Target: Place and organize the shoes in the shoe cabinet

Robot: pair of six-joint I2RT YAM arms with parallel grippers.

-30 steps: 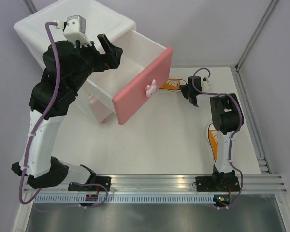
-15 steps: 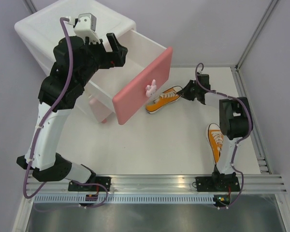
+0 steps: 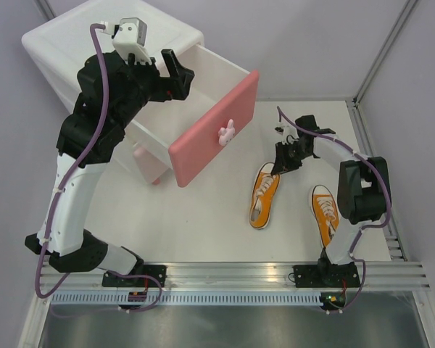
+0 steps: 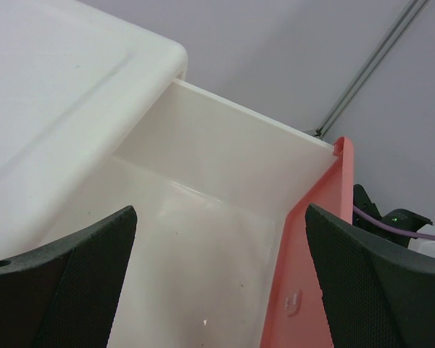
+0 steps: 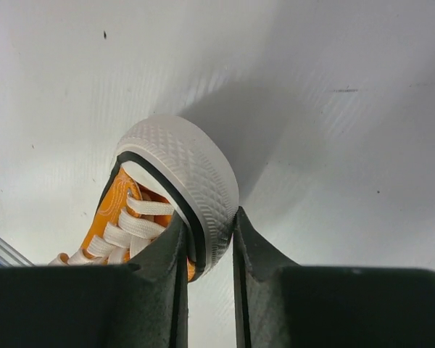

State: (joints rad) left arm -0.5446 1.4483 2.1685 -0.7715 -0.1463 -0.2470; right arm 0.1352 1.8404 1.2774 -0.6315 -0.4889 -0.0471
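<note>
One orange sneaker [image 3: 262,196] with white laces lies on the white table near the middle right. My right gripper [image 3: 281,164] is shut on its white rubber end [image 5: 196,181], with the fingers [image 5: 163,268] on either side of the rim. A second orange sneaker [image 3: 325,214] lies to its right. The white shoe cabinet [image 3: 94,43] stands at the far left with its top drawer [image 3: 214,80] pulled out, pink front [image 3: 210,134] and bunny knob [image 3: 225,131] facing right. My left gripper [image 3: 175,76] is open and empty over the drawer's bare inside [image 4: 203,217]. The cream shoes are out of view.
The open drawer's pink front [image 4: 312,246] juts over the table toward the right arm. A metal frame post [image 3: 380,51] and a rail [image 3: 377,174] edge the table on the right. The arm bases sit on the rail at the near edge [image 3: 232,279].
My right gripper has dragged the orange sneaker from beside the drawer front toward the near side and turned it lengthwise next to the other orange sneaker. My left gripper shifted slightly over the drawer.
</note>
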